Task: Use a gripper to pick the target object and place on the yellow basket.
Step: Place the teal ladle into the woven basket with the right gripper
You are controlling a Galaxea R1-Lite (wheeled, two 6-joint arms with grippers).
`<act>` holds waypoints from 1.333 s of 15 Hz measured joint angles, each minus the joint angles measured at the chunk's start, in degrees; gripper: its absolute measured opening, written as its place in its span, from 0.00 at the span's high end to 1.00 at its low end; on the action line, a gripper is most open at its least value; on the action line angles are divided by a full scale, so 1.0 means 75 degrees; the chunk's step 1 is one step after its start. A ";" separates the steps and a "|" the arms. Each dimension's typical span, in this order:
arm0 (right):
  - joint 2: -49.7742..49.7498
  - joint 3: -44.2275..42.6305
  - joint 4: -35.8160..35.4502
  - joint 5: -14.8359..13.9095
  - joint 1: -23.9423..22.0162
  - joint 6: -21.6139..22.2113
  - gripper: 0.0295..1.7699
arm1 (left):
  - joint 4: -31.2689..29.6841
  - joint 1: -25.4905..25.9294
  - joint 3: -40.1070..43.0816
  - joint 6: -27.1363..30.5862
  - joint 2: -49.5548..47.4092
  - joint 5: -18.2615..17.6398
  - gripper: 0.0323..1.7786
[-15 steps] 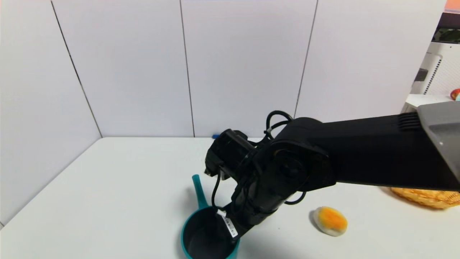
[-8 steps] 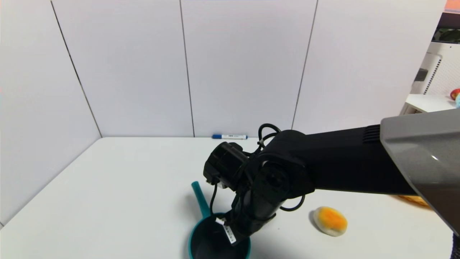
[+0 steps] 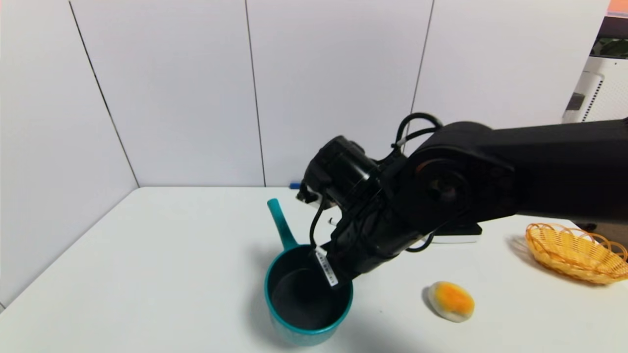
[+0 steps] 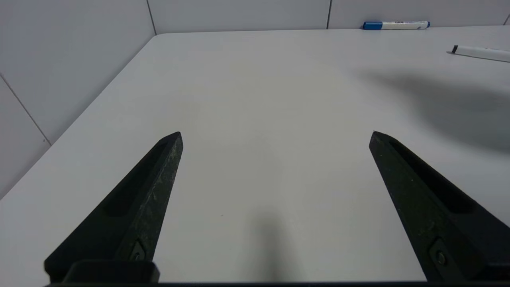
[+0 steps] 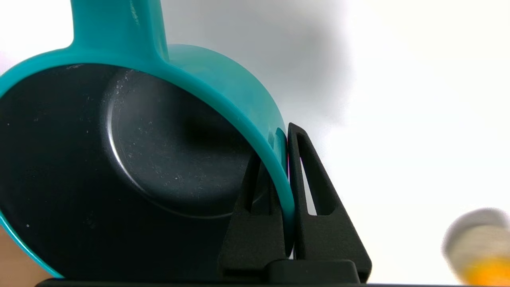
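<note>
saucepan pinched by its rim, clear of the bench

on the left, the left gripper [image 4: 275, 135] hangs low over bare white bench [image 3: 162, 255], its jaws spread wide with nothing between them. ahead of it lie a blue-capped marker [image 4: 395, 25] against the wall and a white marker [image 4: 480, 53] a little nearer.

towards the middle, the teal saucepan [image 3: 308, 288] sits tilted, its black inside turned up and its straight handle pointing away to the back wall. it looks lifted off the bench, with a shadow beneath it. the right gripper [image 5: 283, 159] has it by the rim on the right side, about a quarter turn round from the handle: one finger is inside the pan against the dark wall, the other outside on the teal, the jaws clamped on that thin wall. the bulky black right arm reaches in from the right above it, cables looping off the wrist.

further right, an orange-and-cream bun [image 3: 451, 301] lies on the bench, apart from the pan. at the far right, the yellow basket [image 3: 574, 252] rests on the bench, well apart from the saucepan.
</note>
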 joint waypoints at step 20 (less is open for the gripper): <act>-0.0805 0.0055 -0.0497 0.0007 -0.8533 -0.1523 0.94 | -0.0005 -0.0003 0.0000 -0.0003 0.0000 -0.0003 0.05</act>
